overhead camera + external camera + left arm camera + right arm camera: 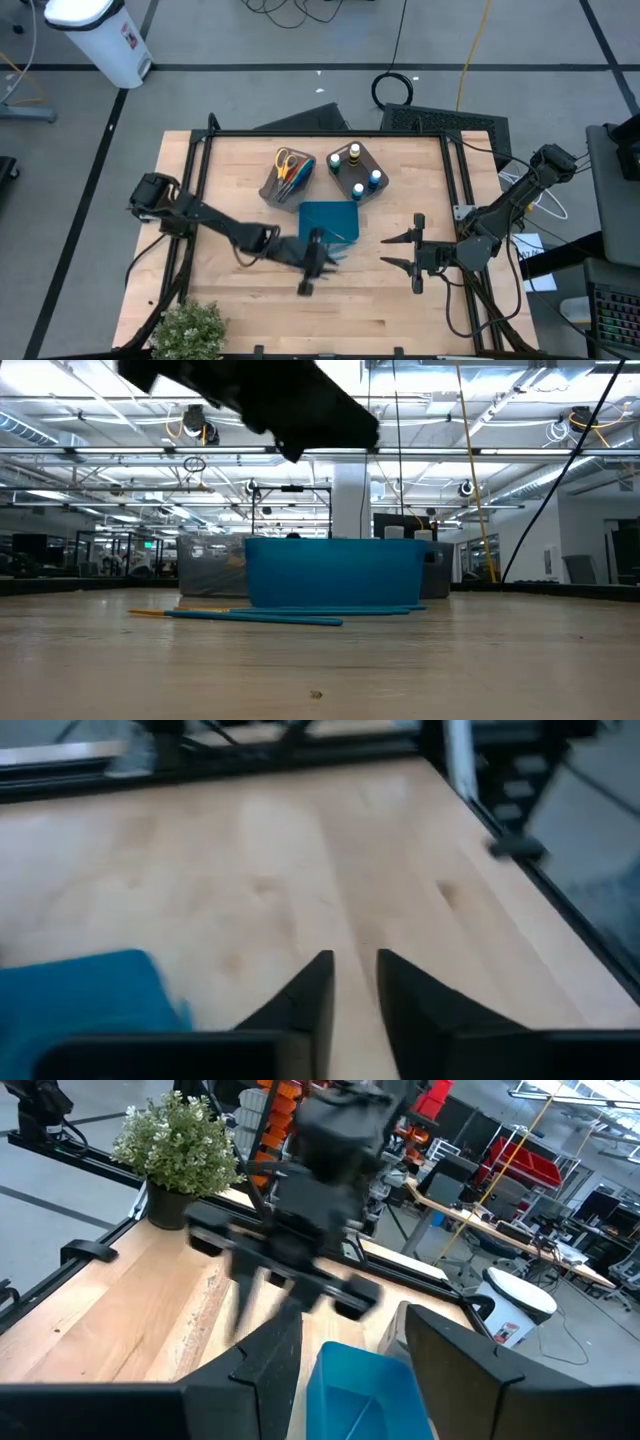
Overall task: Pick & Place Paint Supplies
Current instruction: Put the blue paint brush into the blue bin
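The brushes (pixel 255 617) lie on the table (pixel 400 300) before the tray (pixel 329 218). My left pincer (pixel 312 262) hovers over them, arm stretched low, fingers slightly apart, seemingly empty. My right pincer (pixel 400 252) waits nearby, open.

Right gripper (pixel 350 1365): two dark fingers parted, empty gap between. Teal rectangular plastic tray (pixel 365 1390): beyond the fingers, on the pale wooden table (pixel 130 1315). Left gripper (pixel 262 1302): dark, blurred, above the table beyond the tray. Green potted plant (pixel 180 1150): at the table's far corner.
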`<state>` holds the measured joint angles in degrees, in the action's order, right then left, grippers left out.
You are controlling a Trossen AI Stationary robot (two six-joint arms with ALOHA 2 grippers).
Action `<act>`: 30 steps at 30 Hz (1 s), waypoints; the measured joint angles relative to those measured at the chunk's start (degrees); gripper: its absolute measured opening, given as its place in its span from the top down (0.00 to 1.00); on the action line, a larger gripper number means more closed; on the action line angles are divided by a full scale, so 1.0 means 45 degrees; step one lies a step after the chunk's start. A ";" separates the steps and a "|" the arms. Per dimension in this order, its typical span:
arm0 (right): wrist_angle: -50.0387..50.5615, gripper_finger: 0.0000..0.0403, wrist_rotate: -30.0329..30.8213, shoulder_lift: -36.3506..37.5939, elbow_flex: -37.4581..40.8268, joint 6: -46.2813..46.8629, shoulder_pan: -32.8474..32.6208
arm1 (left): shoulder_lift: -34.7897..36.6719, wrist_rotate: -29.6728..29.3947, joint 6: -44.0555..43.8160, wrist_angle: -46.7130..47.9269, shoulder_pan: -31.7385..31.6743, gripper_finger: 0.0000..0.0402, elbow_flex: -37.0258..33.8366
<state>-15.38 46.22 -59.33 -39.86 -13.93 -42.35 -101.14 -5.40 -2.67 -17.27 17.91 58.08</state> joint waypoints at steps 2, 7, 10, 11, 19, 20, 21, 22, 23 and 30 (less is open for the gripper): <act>0.0000 0.58 0.0001 0.0000 0.0000 0.0075 0.0000 | 0.0000 -0.0198 0.0266 0.0641 0.0526 0.72 0.0000; 0.0010 0.58 0.0000 0.0000 0.0000 0.0251 0.0000 | 0.0000 -0.0292 0.0626 0.3200 0.1424 0.59 0.0000; 0.0010 0.58 0.0000 0.0000 0.0000 0.0253 0.0000 | 0.0000 -0.0542 -0.0057 0.4991 0.1720 0.56 0.0000; 0.0010 0.58 0.0000 0.0000 0.0000 0.0253 0.0000 | 0.0000 -0.0767 -0.0414 0.5489 0.1759 0.55 0.0000; 0.0010 0.58 0.0000 0.0000 0.0000 0.0287 0.0000 | 0.0000 -0.1824 -0.2783 0.8742 0.1660 0.56 0.0000; 0.0010 0.58 0.0000 0.0000 0.0000 0.0287 0.0000 | 0.0000 -0.1829 -0.3066 0.9171 0.1625 0.57 0.0000; 0.0010 0.58 0.0000 0.0000 0.0000 0.0287 0.0000 | 0.0000 -0.1824 -0.3350 0.9537 0.1588 0.57 0.0000; 0.0010 0.58 0.0000 0.0000 0.0000 0.0287 0.0000 | 0.0000 -0.1827 -0.3635 0.9865 0.1558 0.58 0.0001; 0.0010 0.58 0.0000 0.0000 0.0000 0.0287 0.0000 | 0.0000 -0.1824 -0.3869 1.0153 0.1535 0.59 0.0002; 0.0015 0.58 0.0000 0.0000 0.0005 0.0287 0.0000 | 0.0010 -0.1797 -0.4296 1.0777 0.1533 0.64 -0.0197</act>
<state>-15.31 46.22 -59.33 -39.83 -12.64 -42.35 -101.10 -13.48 -22.00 31.23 24.81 57.20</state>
